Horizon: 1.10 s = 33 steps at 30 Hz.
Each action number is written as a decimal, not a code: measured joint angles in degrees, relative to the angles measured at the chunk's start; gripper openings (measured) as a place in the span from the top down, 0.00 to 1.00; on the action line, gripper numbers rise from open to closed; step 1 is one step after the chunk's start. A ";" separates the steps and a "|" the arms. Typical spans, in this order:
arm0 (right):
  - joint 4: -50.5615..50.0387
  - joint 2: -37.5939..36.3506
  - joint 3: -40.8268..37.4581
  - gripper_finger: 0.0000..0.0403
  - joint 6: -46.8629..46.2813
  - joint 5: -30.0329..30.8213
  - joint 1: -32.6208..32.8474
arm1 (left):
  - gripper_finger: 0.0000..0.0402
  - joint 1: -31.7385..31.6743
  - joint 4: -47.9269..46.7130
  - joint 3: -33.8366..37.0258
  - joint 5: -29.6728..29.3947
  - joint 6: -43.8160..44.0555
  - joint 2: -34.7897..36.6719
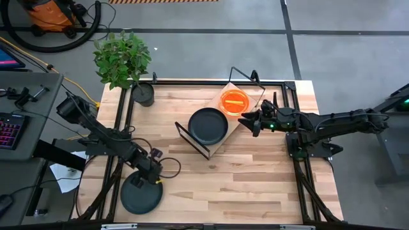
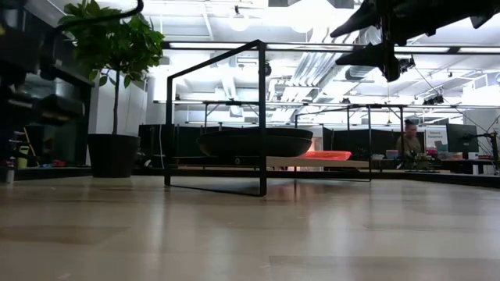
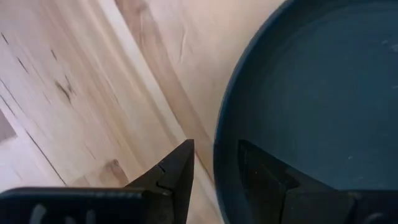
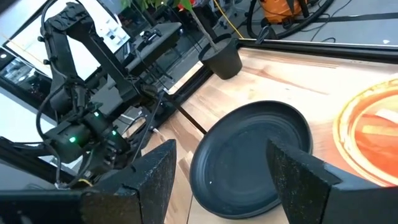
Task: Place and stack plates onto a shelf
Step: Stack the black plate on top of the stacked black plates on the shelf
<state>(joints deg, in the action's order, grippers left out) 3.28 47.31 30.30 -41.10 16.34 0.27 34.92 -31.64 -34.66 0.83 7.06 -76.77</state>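
A dark grey plate (image 1: pixel 140 195) lies flat on the table near its near-left corner. My left gripper (image 1: pixel 155 181) is open at that plate's far-right rim. In the left wrist view the left gripper (image 3: pixel 217 169) has one finger outside the rim and one over the plate's inside (image 3: pixel 311 93). The shelf (image 1: pixel 220 142) stands mid-table, carrying a dark grey plate (image 1: pixel 208 126) and an orange plate (image 1: pixel 234 102). My right gripper (image 1: pixel 246 120) hovers open and empty at the shelf's right side, above the plates. In the right wrist view the right gripper (image 4: pixel 221 171) points towards the shelf's grey plate (image 4: pixel 249 155). My left gripper straddles the plate's rim (image 3: pixel 219 134) on its far-right side, coming from above and pointing down. One finger (image 3: pixel 177 168) is outside the rim and the other (image 3: pixel 261 177) inside. I cannot tell whether either finger touches the plate, which lies flat on the table.
A potted plant (image 1: pixel 142 92) stands at the table's far-left corner. The shelf's black wire loops (image 2: pixel 262 117) rise at both of its ends. Bare tabletop (image 1: pixel 243 185) stretches between the shelf and the near edge. A person (image 2: pixel 408 140) sits far behind the table.
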 joint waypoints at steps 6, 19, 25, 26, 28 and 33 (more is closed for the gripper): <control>-0.08 0.00 0.00 0.42 0.00 0.00 0.00 | 0.72 -0.01 2.60 2.29 1.38 1.96 0.01; -0.35 0.00 0.00 0.42 0.02 0.00 0.00 | 0.99 -5.00 -6.50 -2.90 17.35 12.20 3.93; -0.55 0.00 0.00 0.42 -3.38 -0.52 0.00 | 0.99 -13.39 -20.53 -13.64 17.42 11.86 15.21; -0.74 0.00 0.00 0.42 -3.54 -0.55 0.00 | 0.99 -15.90 -22.83 -16.14 16.91 11.88 16.75; -0.93 0.00 0.00 0.42 -3.45 -0.57 0.00 | 0.99 -21.59 -26.20 -21.72 14.24 11.84 18.92; -1.02 0.00 0.00 0.42 -3.45 -0.61 0.00 | 1.00 -37.03 -26.69 -36.52 6.13 6.12 18.63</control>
<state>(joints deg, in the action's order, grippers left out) 2.26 47.31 30.30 -44.56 15.73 0.27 -2.11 -58.33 -71.18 6.97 13.18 -58.14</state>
